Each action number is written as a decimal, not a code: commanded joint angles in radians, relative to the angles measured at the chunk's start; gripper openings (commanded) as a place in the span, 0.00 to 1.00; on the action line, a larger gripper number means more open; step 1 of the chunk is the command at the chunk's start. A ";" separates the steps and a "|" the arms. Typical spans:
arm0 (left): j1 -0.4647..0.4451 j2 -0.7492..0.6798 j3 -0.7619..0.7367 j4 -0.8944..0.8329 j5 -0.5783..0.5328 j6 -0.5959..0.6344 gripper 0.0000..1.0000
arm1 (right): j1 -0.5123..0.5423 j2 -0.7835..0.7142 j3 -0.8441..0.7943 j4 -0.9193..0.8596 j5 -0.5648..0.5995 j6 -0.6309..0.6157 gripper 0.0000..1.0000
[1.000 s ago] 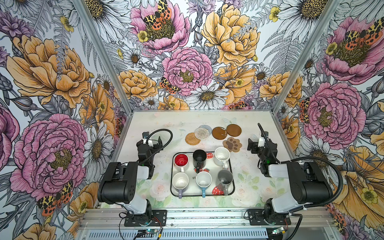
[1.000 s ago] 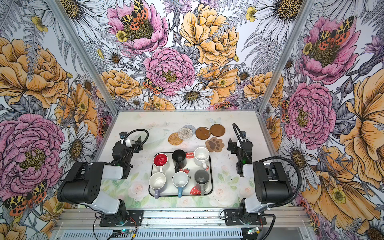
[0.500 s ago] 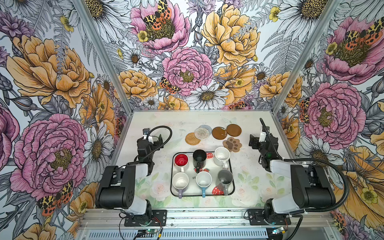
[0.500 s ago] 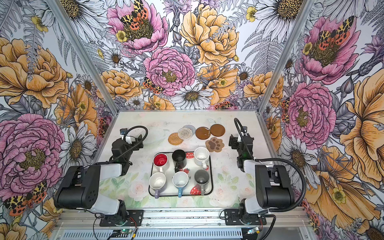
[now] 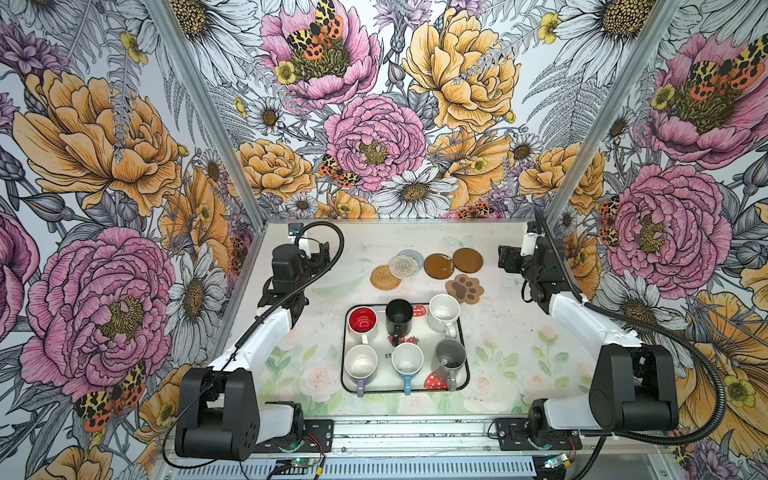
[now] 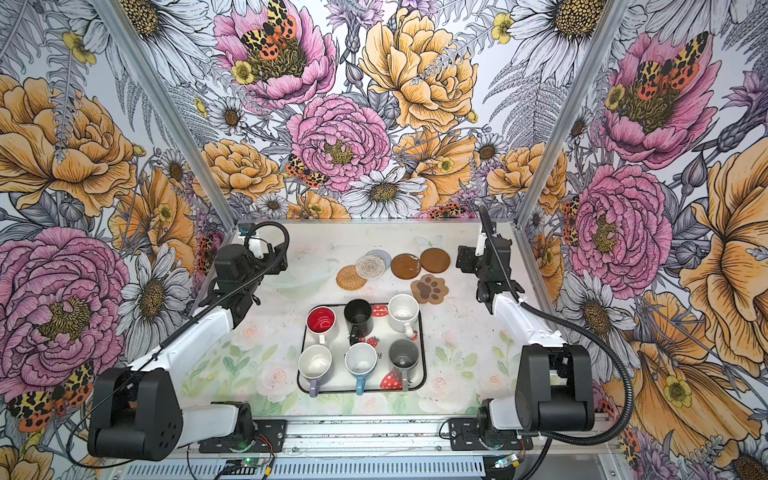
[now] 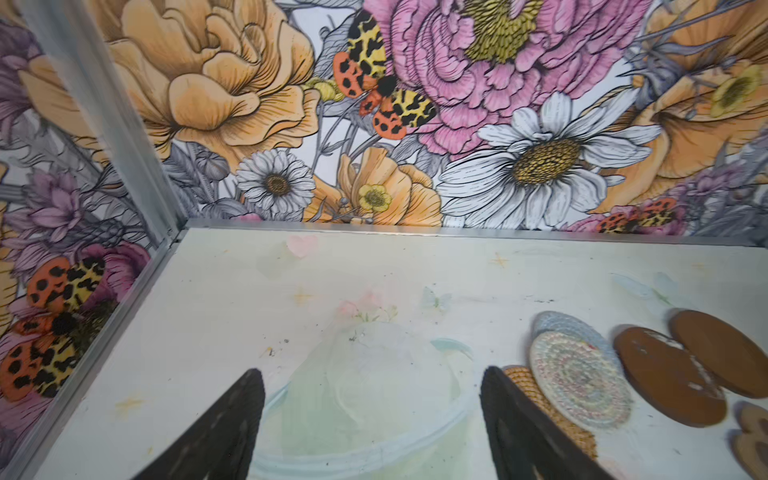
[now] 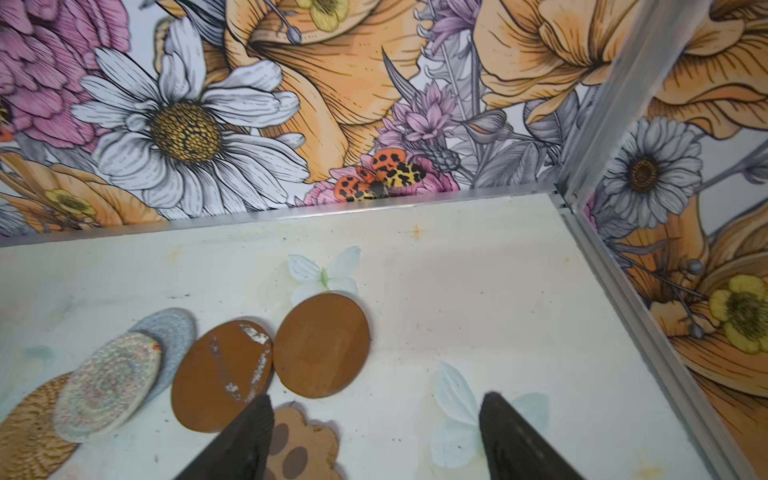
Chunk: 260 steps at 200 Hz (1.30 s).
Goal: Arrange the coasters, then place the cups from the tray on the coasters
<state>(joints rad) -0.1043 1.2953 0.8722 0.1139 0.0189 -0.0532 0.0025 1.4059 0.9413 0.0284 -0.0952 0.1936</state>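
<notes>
Right wrist view: right tool (image 8: 378,395) wide, empty; left tool (image 7: 372,369) same. Paw-print coaster (image 5: 464,289), 1 o'clock of tray (image 5: 384,386): thin, light, probably stiff; pinch edge.

Left gripper (image 7: 370,372): further beyond the tray's (image 5: 424,345) far-left corner than a second ago.
Right gripper (image 8: 378,397): likewise further beyond the tray's far-right corner.
</notes>
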 commanded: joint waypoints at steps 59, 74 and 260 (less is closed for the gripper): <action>-0.183 0.365 0.425 -0.372 0.222 -0.096 0.68 | 0.177 0.262 0.212 -0.116 -0.193 0.213 0.64; -0.192 0.461 0.495 -0.390 0.278 -0.123 0.64 | 0.195 0.334 0.267 -0.116 -0.255 0.238 0.60; -0.244 1.019 0.973 -0.579 0.272 -0.079 0.50 | 0.318 0.804 0.627 -0.185 -0.481 0.415 0.41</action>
<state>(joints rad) -0.3447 2.2833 1.8046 -0.4484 0.3141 -0.1566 0.3119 2.1799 1.5257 -0.1463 -0.5598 0.5858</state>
